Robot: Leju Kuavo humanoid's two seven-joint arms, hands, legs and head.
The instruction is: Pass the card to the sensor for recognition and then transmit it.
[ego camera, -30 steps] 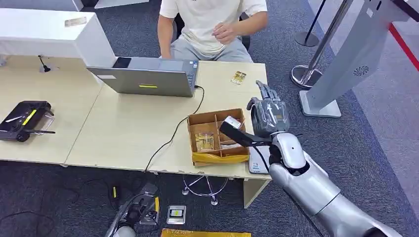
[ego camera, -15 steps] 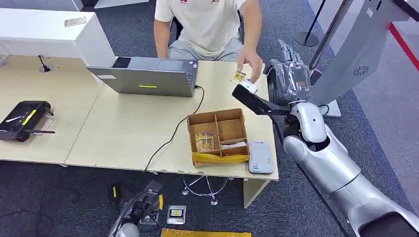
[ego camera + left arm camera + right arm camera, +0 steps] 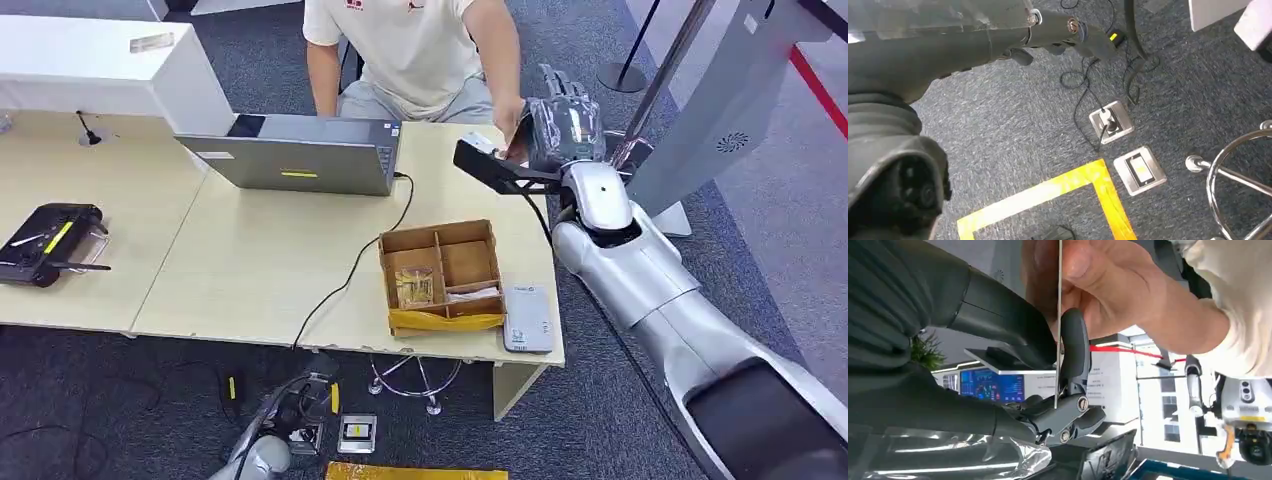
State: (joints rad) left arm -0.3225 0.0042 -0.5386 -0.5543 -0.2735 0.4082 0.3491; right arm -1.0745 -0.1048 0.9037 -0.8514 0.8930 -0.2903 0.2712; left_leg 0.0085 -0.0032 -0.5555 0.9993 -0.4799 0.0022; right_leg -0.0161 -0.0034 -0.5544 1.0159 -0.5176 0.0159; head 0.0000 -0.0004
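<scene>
- Above the far right corner of the worktop [image 3: 250, 260], the right hand [image 3: 562, 128] pinches the card [image 3: 1058, 325] edge-on between thumb and a finger [image 3: 1074, 347], while a person's hand [image 3: 1088, 285] grips the same card.
- If the fingers hold on too long, a tug could bend the card; if they let go early, it may drop.
- The left hand [image 3: 893, 165] hangs over the floor; I cannot tell how its fingers lie.
- The sensor [image 3: 527, 318] lies beside the box [image 3: 441, 275], well apart from the card.

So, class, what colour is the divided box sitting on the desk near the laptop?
The divided box is brown cardboard, with a yellow strip along its near edge; the head view shows it best.
</scene>
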